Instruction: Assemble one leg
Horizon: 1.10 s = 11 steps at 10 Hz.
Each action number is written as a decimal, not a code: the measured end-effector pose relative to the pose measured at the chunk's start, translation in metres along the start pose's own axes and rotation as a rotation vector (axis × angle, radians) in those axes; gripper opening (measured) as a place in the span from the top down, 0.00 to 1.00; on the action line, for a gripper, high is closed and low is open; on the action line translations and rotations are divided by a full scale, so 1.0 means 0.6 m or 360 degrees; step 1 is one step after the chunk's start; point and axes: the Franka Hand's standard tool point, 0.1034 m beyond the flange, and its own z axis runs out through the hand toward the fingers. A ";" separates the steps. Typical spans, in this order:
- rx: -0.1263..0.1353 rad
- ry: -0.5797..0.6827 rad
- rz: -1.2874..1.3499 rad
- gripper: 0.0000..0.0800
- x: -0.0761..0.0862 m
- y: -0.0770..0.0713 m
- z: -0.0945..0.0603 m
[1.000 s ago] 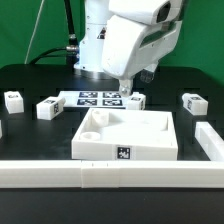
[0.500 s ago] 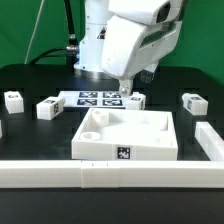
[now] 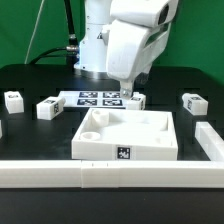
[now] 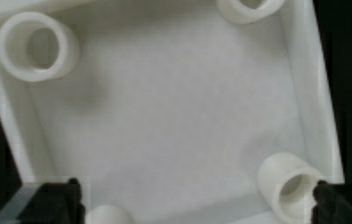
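The large white square panel (image 3: 125, 135) lies mid-table, with round sockets in its corners and a tag on its front wall. Several small white legs with tags stand around it: two at the exterior view's left (image 3: 12, 99) (image 3: 47, 108), one behind the panel (image 3: 136, 100), one at the right (image 3: 193, 103). My gripper (image 3: 126, 91) hangs over the panel's back edge, close to the leg behind it. In the wrist view the gripper (image 4: 199, 205) is open and empty, with its dark fingertips (image 4: 56, 200) wide apart above the panel floor (image 4: 173, 100) and a corner socket (image 4: 297, 182).
The marker board (image 3: 98, 99) lies behind the panel, under the arm. A long white rail (image 3: 100, 174) runs along the table's front. Another white bar (image 3: 209, 141) lies at the exterior view's right of the panel.
The arm's hand has shifted slightly over the panel's back edge. The panel and the legs have not moved.
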 end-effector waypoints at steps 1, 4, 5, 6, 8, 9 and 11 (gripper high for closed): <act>-0.0040 0.0060 0.0008 0.19 -0.005 -0.012 0.013; -0.0218 0.0258 0.0002 0.19 0.008 -0.039 0.063; -0.0212 0.0251 0.0003 0.19 0.008 -0.036 0.062; -0.0211 0.0251 0.0002 0.19 0.008 -0.037 0.063; -0.0208 0.0250 0.0002 0.19 0.008 -0.038 0.065; -0.0208 0.0247 -0.0020 0.19 0.010 -0.042 0.068; -0.0176 0.0221 -0.0143 0.19 0.025 -0.082 0.092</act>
